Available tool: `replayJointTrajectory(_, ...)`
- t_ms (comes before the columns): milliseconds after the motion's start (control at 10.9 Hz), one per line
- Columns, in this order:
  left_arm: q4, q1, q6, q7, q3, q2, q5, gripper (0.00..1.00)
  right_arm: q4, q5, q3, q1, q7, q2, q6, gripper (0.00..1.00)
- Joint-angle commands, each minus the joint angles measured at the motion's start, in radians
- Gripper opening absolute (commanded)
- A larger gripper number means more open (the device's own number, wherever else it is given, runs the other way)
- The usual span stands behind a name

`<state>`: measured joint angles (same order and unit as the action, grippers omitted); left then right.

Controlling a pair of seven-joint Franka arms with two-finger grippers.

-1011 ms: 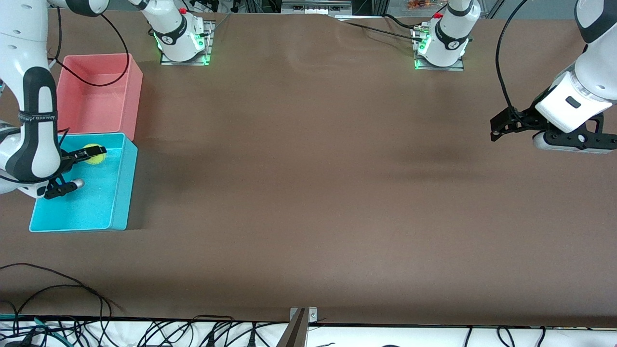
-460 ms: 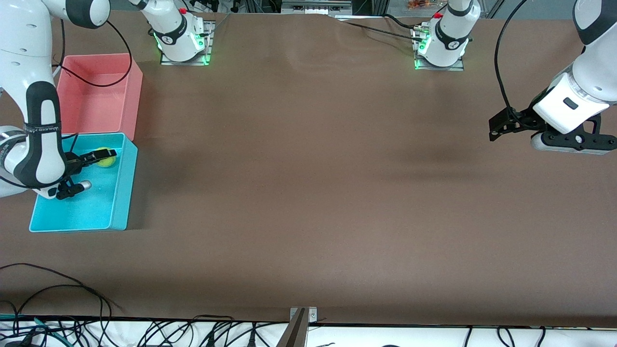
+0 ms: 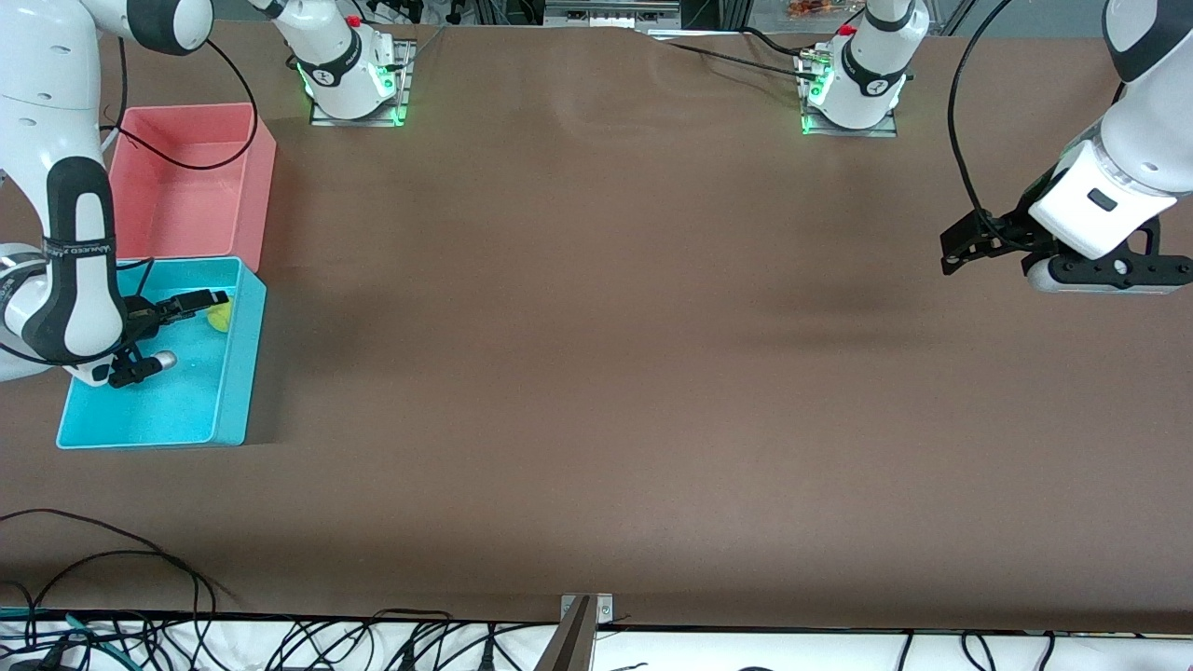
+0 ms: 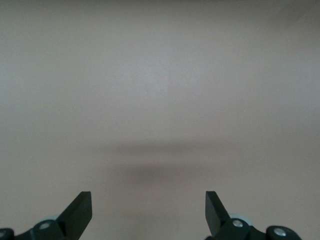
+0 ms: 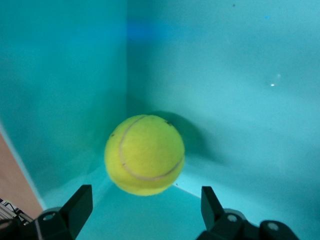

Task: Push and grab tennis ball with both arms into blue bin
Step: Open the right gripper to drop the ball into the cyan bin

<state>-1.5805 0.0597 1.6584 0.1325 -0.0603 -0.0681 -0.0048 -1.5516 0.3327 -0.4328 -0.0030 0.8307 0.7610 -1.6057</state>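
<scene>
1. As the brown table (image 3: 596, 373) fills nearly the whole front view, neither gripper carries anything.
2. The right arm (image 3: 65, 214) comes down at about 9 o'clock in that view, over the blue bin (image 3: 244, 373).
3. The left arm (image 3: 1118, 177) waits at about 3 o'clock, above bare tabletop.
4. The pink bin (image 3: 266, 168) touches the blue bin's wall, farther from the front camera.
5. The left gripper (image 4: 149, 207) hangs with its 2 fingers spread wide, nothing between them.
6. The right gripper (image 5: 146, 207) sits inside the blue bin, fingers parted and clear of the ball.
7. The tennis ball (image 5: 144, 155) lies loose in the blue bin, in a corner by the wall facing table centre, just ahead of the right gripper's fingertips.
</scene>
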Motion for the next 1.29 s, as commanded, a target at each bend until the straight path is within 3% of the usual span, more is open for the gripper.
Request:
replayJointTrajectory(0,0.034,-0.018,-0.011,0.012,-0.007,-0.002,-0.017,1.00,0.053,0.009,0.003,-0.003,-0.007,-0.029,0.088,0.96)
replayJointTrajectory(460,0.036,-0.032,-0.009,0.012,-0.006,-0.004,-0.011,1.00,0.220,-0.053,-0.001,0.038,-0.102,-0.097,0.204,0.97)
replayJointTrajectory(735,0.036,-0.034,-0.009,0.010,-0.001,-0.004,-0.011,1.00,0.283,-0.110,-0.001,0.131,-0.256,-0.172,0.204,1.00)
replayJointTrajectory(1011,0.033,-0.034,-0.009,0.001,0.000,-0.004,-0.009,1.00,0.381,-0.231,-0.004,0.247,-0.369,-0.207,0.199,1.00)
replayJointTrajectory(1195,0.036,-0.035,-0.009,0.008,0.002,-0.005,-0.009,1.00,0.415,-0.227,0.005,0.264,-0.398,-0.219,0.176,1.00)
